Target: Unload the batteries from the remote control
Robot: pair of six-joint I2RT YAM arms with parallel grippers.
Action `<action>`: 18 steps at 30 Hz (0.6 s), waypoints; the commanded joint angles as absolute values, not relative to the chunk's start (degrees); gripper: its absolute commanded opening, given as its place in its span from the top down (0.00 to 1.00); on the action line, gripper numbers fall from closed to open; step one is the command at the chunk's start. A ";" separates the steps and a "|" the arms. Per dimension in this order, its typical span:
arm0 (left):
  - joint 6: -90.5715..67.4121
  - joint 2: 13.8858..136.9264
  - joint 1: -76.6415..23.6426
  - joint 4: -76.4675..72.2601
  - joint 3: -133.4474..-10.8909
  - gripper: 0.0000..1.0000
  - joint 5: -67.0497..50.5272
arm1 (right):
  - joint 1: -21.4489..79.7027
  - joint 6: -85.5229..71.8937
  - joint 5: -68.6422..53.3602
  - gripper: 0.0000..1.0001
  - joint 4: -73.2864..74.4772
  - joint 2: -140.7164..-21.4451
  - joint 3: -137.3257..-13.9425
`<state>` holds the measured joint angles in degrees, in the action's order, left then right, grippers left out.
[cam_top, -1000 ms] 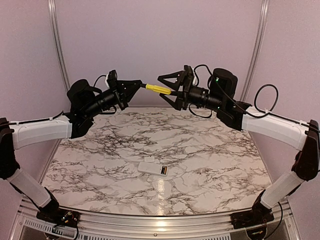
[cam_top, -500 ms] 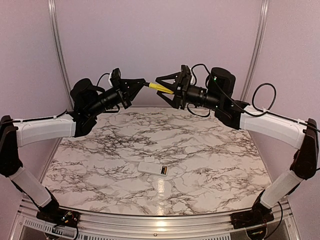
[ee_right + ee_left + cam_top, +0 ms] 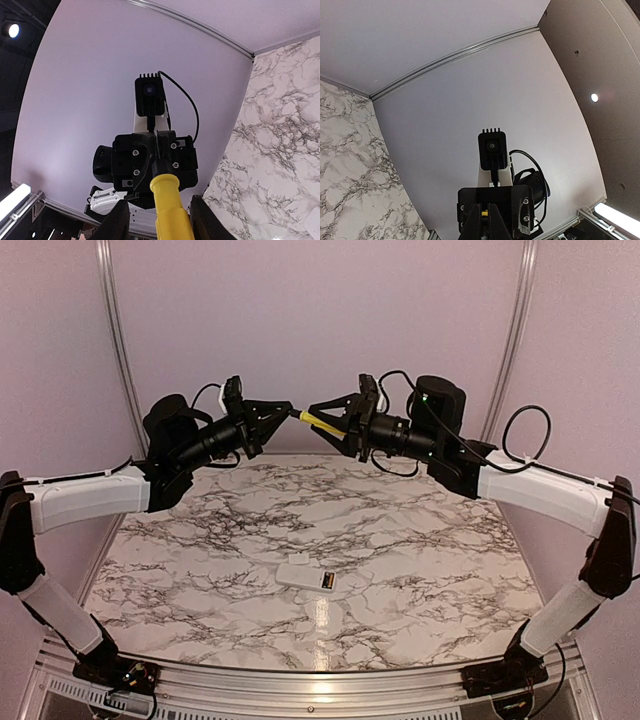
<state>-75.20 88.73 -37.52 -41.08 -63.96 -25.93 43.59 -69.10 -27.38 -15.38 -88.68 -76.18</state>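
Marbled tabletop (image 3: 420,540) bears the flat white plastic remote control (image 3: 308,576) — above it, left gripper (image 3: 286,412) pinches the yellow-handled tool (image 3: 326,423); right gripper (image 3: 320,421), partly open, should close squarely mid-handle.

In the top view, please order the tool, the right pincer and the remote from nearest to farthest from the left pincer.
1. The tool: tip held in the left pincer.
2. The right pincer: just beside, open around the tool's handle.
3. The remote: far off, down on the table.
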 commanded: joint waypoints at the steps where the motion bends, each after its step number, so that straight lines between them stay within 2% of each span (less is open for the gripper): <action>1: -72.49 87.22 -37.88 -37.96 -64.95 1.00 -25.13 | 44.65 -68.76 -27.06 0.62 -15.72 -89.26 -78.59; 10: -71.76 87.01 -38.11 -36.91 -64.73 1.00 -24.39 | 44.69 -68.29 -27.63 0.77 -16.25 -89.08 -78.85; 18: -71.59 87.01 -38.14 -36.57 -64.15 1.00 -24.94 | 44.73 -67.23 -28.34 0.85 -15.31 -88.87 -79.17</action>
